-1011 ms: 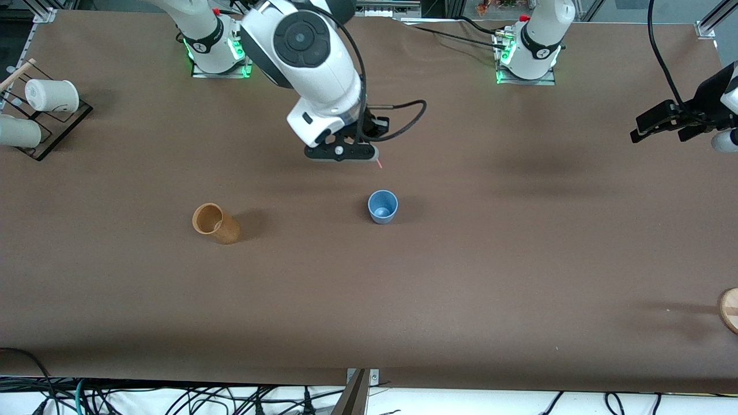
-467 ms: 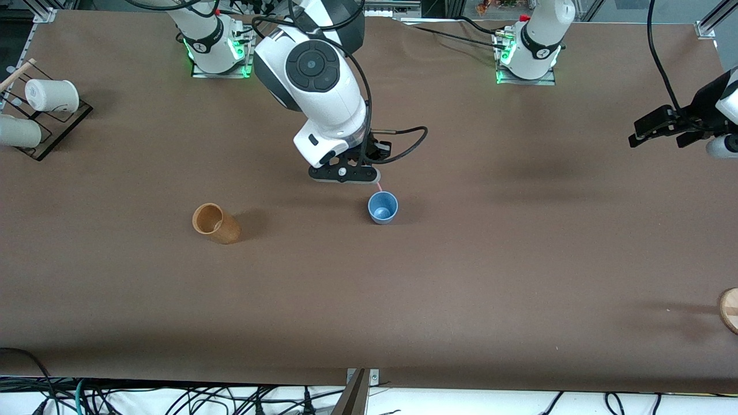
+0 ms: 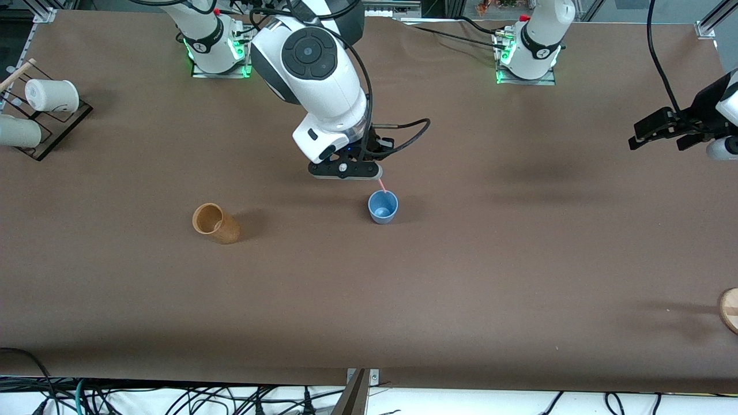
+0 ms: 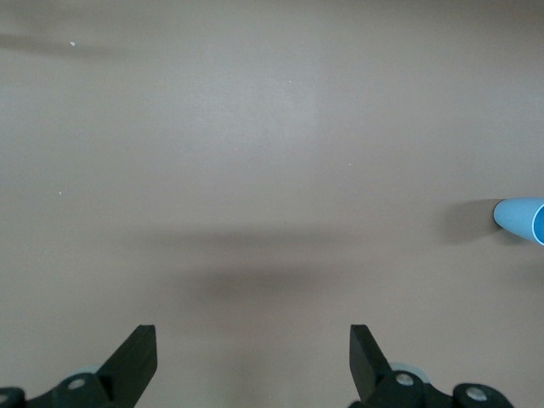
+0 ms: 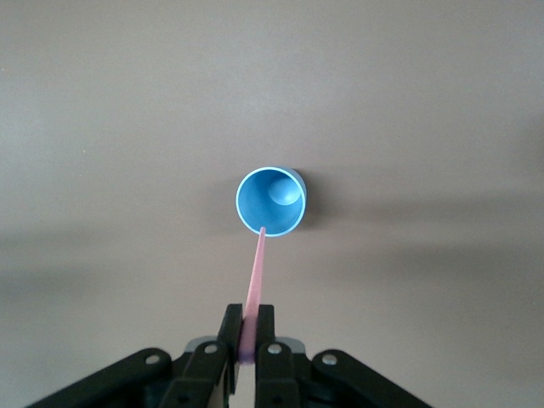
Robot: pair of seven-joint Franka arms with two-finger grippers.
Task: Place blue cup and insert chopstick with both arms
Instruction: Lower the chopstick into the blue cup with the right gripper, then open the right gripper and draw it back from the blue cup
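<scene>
Centrally, blue cup [image 3: 383, 207]: upright on the table [image 3: 461, 276], mouth up. Right gripper [image 3: 369, 176]: over the table just beside the cup, fingers clamped on the chopstick [image 5: 255, 280], whose lower tip sits at the cup's rim. Left gripper [image 3: 663, 128]: waiting above the left arm's end of the table, fingers [image 4: 136, 361] spread apart, holding nothing. Tan cup [image 3: 214, 223]: upright, toward the right arm's end.

White jointed arms [image 3: 311, 63], black cables, green-lit bases [image 3: 219, 57].
</scene>
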